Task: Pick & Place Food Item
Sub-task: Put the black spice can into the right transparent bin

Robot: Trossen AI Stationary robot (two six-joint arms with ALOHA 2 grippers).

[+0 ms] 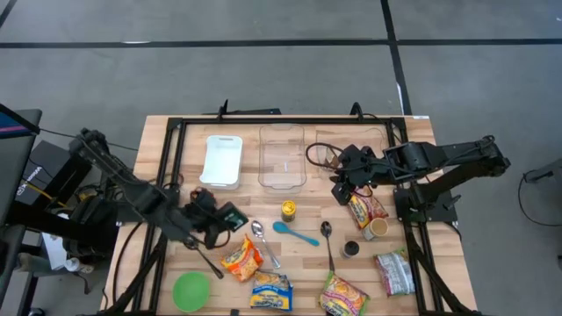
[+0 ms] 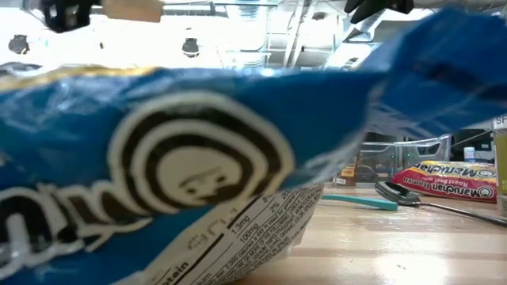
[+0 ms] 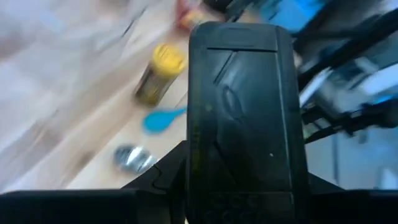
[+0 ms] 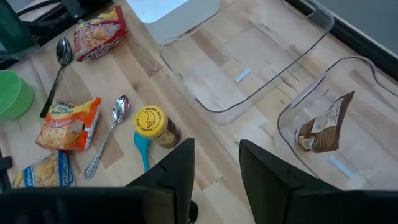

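Observation:
My left gripper hovers over the table's near left part, shut on a black flat rectangular item, which shows as a dark block with a pale green edge in the high view. Food packs lie on the wood: an orange noodle pack, a blue-yellow pack and a red-green pack. A yellow-lidded jar stands beside a blue spoon. My right gripper hangs open over the far right, above two clear bins; one bin holds a brown packet. My left gripper pinches the black item by its near end between the two fingers. The item stands out ahead of the fingers and fills the middle of the wrist view, hiding the fingertips. It is lifted clear of the table, and the fingers slant down toward the table's right.
A white tray and an empty clear bin sit at the far middle. Three metal spoons, a green bowl, a can and more packs lie about. A blue packet blocks most of the low view.

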